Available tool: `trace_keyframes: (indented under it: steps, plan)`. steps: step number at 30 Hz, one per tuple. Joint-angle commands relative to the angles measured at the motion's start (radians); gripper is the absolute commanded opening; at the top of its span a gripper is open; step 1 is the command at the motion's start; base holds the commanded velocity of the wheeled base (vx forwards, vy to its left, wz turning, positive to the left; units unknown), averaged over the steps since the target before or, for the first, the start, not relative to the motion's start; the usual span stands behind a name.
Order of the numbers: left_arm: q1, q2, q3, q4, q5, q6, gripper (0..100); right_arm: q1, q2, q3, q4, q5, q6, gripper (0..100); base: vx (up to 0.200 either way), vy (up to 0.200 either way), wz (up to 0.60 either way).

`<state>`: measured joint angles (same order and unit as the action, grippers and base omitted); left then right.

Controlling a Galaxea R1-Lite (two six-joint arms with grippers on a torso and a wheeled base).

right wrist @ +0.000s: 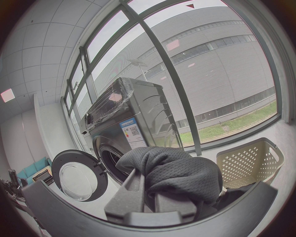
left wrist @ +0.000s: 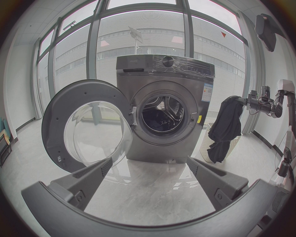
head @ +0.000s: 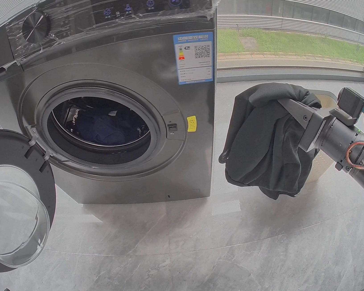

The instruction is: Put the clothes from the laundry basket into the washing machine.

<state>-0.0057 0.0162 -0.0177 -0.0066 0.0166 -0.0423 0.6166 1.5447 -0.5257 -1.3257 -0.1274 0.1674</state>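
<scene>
Our right pincer (head: pixel 295 109) pinches the garment (head: pixel 263 149), which hangs by the basket (right wrist: pixel 246 160), right of the washer (head: pixel 180 166). We should swing it across and push deep into the open drum (head: pixel 102 124) so no cloth trails outside; our left pincer (left wrist: pixel 148 163) sits spread, low

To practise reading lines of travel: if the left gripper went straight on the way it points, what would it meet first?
Likely the washing machine, low on its front, across bare floor. The left gripper has open fingers, and the open door lies close beside that line, so depth leaves doubt.
</scene>
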Motion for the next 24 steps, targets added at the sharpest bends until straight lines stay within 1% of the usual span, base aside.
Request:
trace_keyframes:
  steps: [1, 12, 21, 24]
  plan:
    - [0.0, -0.016, 0.016, -0.001, 0.0, -0.001, 100, 0.0, 0.002, 0.0, -0.001, 0.0, 0.0, 0, 0.0, 0.2, 0.0]
    - [0.0, -0.016, 0.018, -0.001, 0.0, -0.001, 100, 0.0, 0.002, -0.002, -0.001, 0.0, 0.0, 0, 0.0, 0.2, 0.0]
    - [0.0, -0.016, 0.018, -0.001, -0.001, -0.001, 100, 0.008, 0.002, -0.002, -0.001, 0.0, 0.0, 0, 0.0, 0.0, 0.0]
    - [0.0, -0.016, 0.018, 0.0, -0.001, -0.001, 100, 0.009, 0.002, -0.002, -0.001, -0.001, 0.0, 0, 0.0, 0.2, 0.0]
